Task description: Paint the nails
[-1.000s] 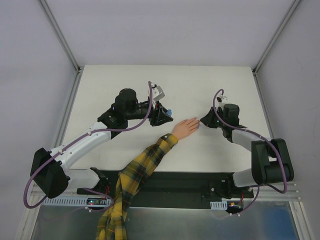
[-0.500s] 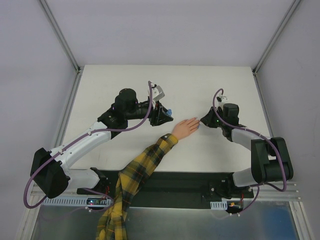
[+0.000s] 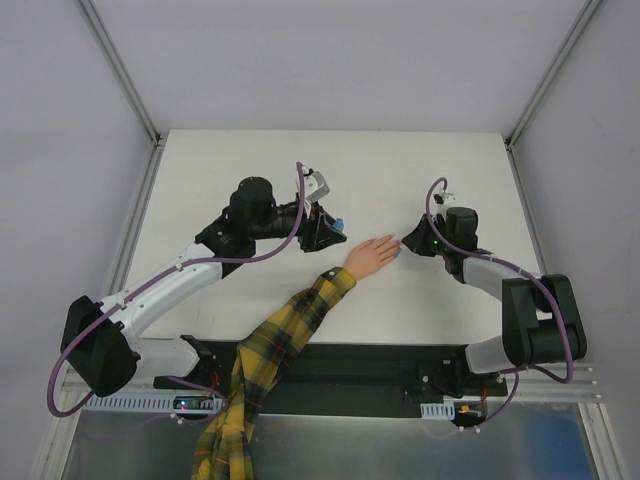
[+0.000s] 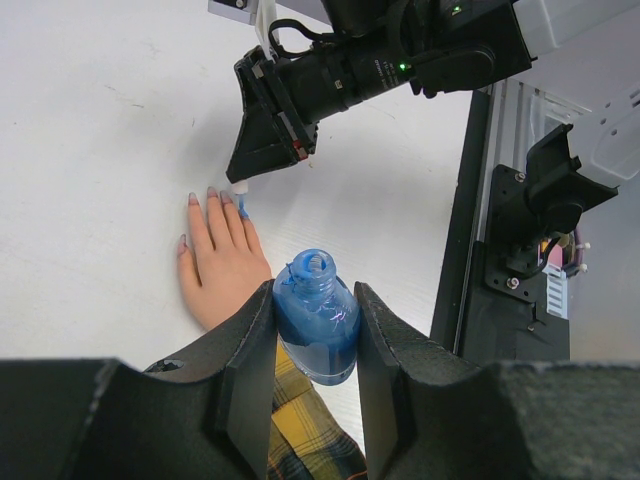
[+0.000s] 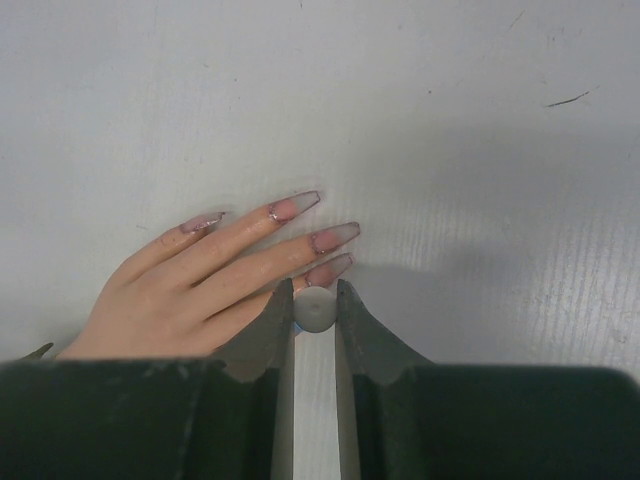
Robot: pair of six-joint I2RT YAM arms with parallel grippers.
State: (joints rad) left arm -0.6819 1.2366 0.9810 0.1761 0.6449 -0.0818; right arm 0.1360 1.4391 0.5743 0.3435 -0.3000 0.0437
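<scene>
Right fingers (image 5: 284, 315) pinching brush (image 5: 314, 310) at nails (image 5: 335, 233), left fingers (image 4: 252, 370) gripping bottle (image 4: 315, 315)

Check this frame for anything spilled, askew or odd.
Only a small mess: the open blue polish bottle, clamped in the left gripper, has ragged polish smeared around its neck. No spill shows on the table. The right gripper holds the brush cap at the nails.
</scene>
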